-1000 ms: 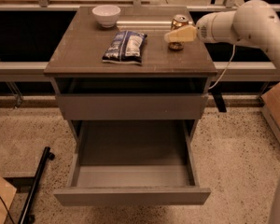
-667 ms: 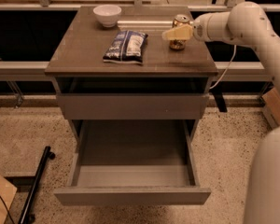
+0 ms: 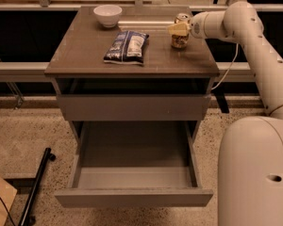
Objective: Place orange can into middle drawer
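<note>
The orange can (image 3: 180, 37) stands upright on the back right of the cabinet's top. My gripper (image 3: 178, 28) reaches in from the right and sits at the can's upper part, hiding some of its top. The middle drawer (image 3: 132, 178) is pulled out low at the front; its flat grey floor is bare. It lies well below and in front of the can.
A blue-and-white snack bag (image 3: 126, 46) lies mid-top, and a white bowl (image 3: 107, 14) stands at the back left. A second drawer (image 3: 132, 107) shows its shut front panel above the open one. My white arm and body (image 3: 254, 168) fill the right side. A black bar (image 3: 35, 187) lies on the floor at left.
The gripper stays at the can. The arm has swung, and the robot's white body now fills the lower right of the view.
</note>
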`<action>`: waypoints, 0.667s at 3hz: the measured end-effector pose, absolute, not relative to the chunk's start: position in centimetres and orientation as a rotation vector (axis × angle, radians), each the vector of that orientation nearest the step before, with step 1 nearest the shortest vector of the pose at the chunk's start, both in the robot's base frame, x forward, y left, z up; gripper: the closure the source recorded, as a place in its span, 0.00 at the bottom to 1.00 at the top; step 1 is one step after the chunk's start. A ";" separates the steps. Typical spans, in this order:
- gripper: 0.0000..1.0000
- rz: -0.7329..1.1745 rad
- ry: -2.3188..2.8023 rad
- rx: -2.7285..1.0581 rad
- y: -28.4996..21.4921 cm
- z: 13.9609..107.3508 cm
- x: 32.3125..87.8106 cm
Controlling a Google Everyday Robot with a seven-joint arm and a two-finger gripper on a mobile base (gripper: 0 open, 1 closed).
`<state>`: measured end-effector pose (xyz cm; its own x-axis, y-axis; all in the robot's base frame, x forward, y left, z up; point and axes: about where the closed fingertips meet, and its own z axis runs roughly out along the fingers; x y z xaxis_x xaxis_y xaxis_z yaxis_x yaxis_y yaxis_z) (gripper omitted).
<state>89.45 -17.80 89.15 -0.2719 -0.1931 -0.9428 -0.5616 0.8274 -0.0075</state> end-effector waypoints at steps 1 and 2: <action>0.60 0.387 1.841 -0.581 -18.0 89.7 88.8; 0.85 0.353 1.838 -0.609 -19.4 92.0 85.3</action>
